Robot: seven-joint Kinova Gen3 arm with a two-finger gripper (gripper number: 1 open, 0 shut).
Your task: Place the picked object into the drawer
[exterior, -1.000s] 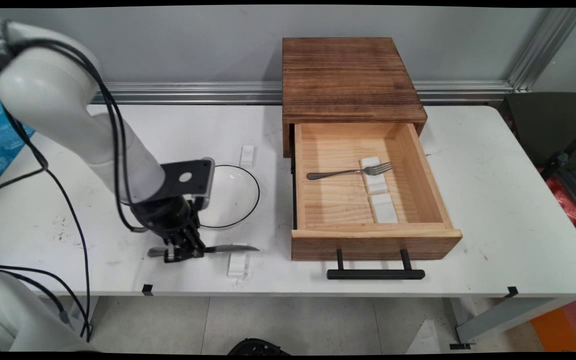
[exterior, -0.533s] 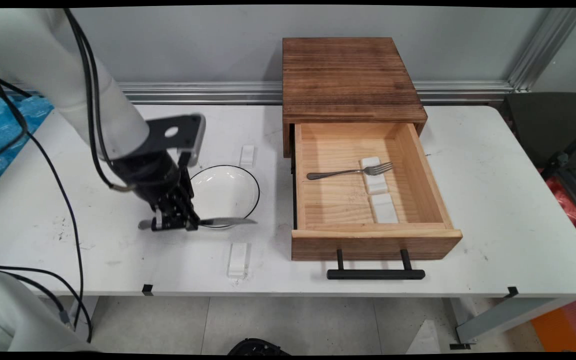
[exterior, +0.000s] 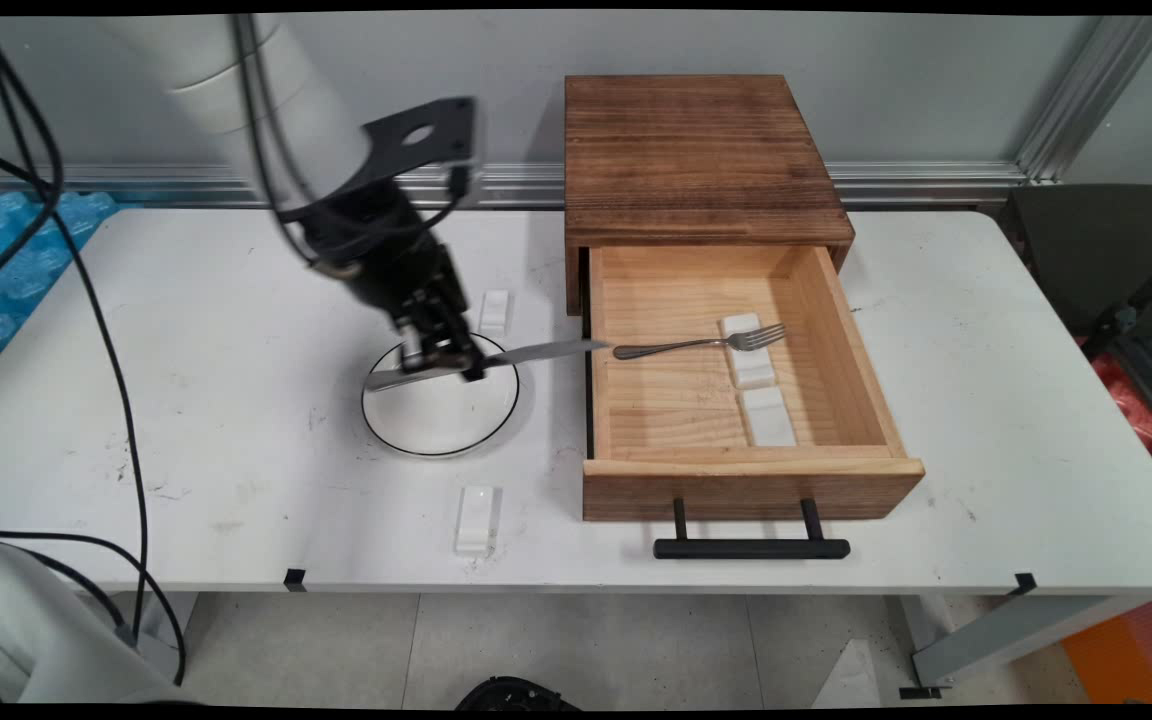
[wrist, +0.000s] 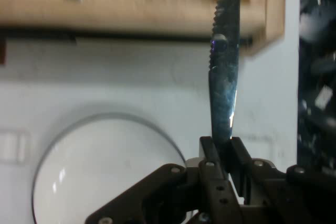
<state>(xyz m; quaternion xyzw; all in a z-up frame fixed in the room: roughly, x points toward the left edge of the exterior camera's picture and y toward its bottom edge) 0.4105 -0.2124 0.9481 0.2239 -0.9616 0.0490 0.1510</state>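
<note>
White surface (exterior: 986, 400) w/ grey wall & alu rail behind. Landmark: wooden drawer box (exterior: 696, 160) at back, right of centre, w/ drawer (exterior: 736, 480) pulled open toward near edge, black handle (exterior: 751, 548) in front.

Inside drawer: fork (exterior: 701, 344) lying crosswise, tines resting on a white block (exterior: 747, 350); 2nd white block (exterior: 768, 416) just nearer the drawer front.

Left of drawer: white plate (exterior: 451, 415) (wrist: 100, 171) w/ thin dark rim, flat on surface. Small white block (exterior: 495, 311) beyond plate, near box's left side; another white block (exterior: 476, 520) nearer the front edge, left of drawer front.

Hand (exterior: 441, 350) (wrist: 223, 148) up in the air over plate's far rim, left of drawer, fingers pinched on knife (exterior: 546, 350) (wrist: 224, 77) at its handle. Knife held roughly level, handle end sticking out left of fingers, blade pointing right toward drawer; tip reaching about the drawer's left wall, close to fork's handle end in main view, contact not clear. Hand view: serrated blade running up from fingers, past plate, over drawer's wooden side; plate lower left.

Black cables (exterior: 106, 330) hanging at left, well away from drawer.
</note>
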